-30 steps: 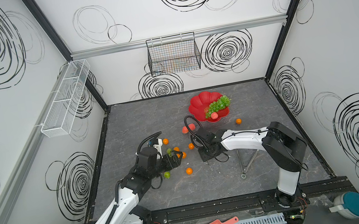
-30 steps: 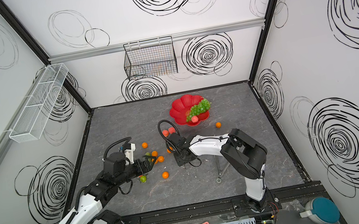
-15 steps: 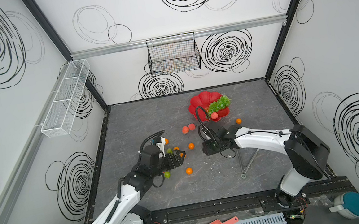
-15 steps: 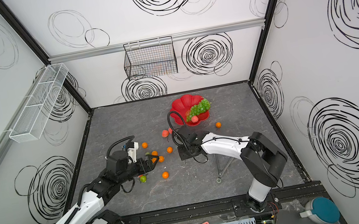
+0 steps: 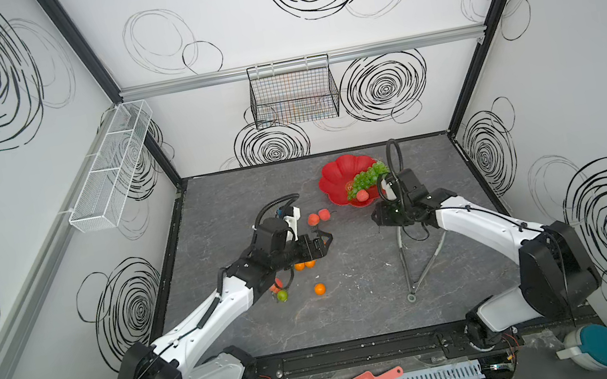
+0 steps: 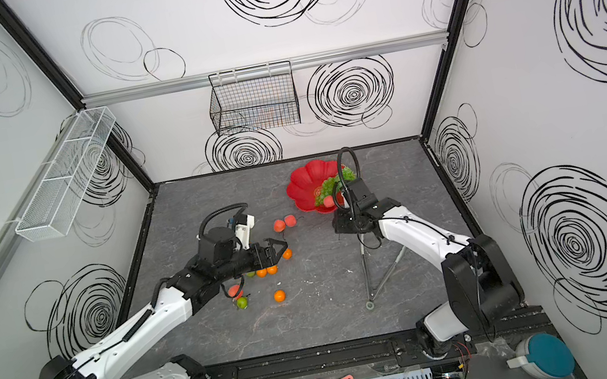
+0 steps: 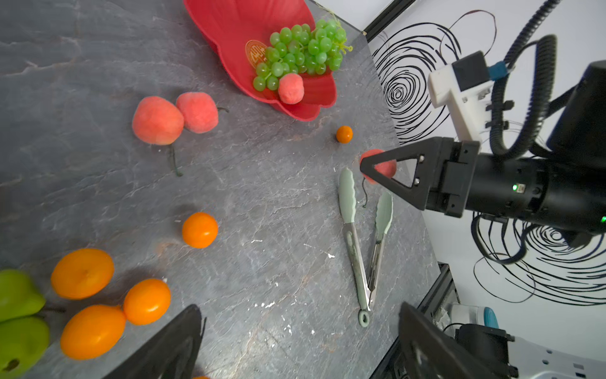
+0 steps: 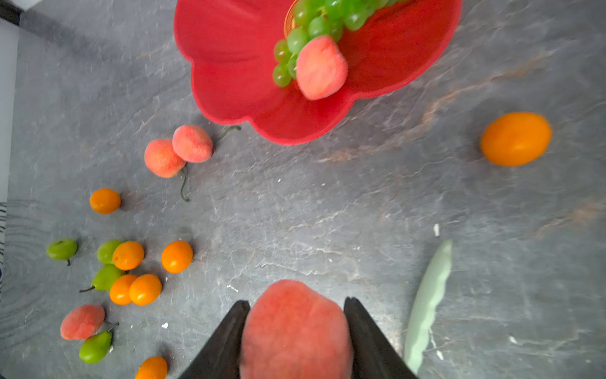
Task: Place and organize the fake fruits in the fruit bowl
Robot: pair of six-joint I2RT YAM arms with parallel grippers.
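The step in hand is carrying a peach to the fruit bowl [image 8: 229, 65]. The right tool [image 8: 296, 303] is clamped on a pink-red peach [image 8: 295, 331], one jaw pressed to each flank, and holds it clear of the table [image 8: 360, 213], short of the bowl's near scalloped rim. The bowl stands at the back of the table and already holds the bunch of grapes [image 7: 301, 49] with another peach [image 8: 321, 67] leaning against it, both on one side of the gold mark. The opposite side of the bowl is bare red.

The next move probably calls for the right tool to travel forward over the rim and let go low above the bare petals, so the peach settles without rolling into the grapes or back out over the shallow edge.

The left tool [image 5: 324, 242] has its jaws apart and holds nothing. It hangs above the cluster of oranges [image 8: 131, 272] and green pears [image 8: 105, 277] on the left of the table. From the top views it is hard to say whether it touches any of them.

Much is left on the table. A pair of peaches [image 8: 178, 151] lies just beside the bowl, and a lone orange [image 8: 516, 137] lies near its other side. A pair of tongs [image 7: 360, 246] lies open under the right arm.
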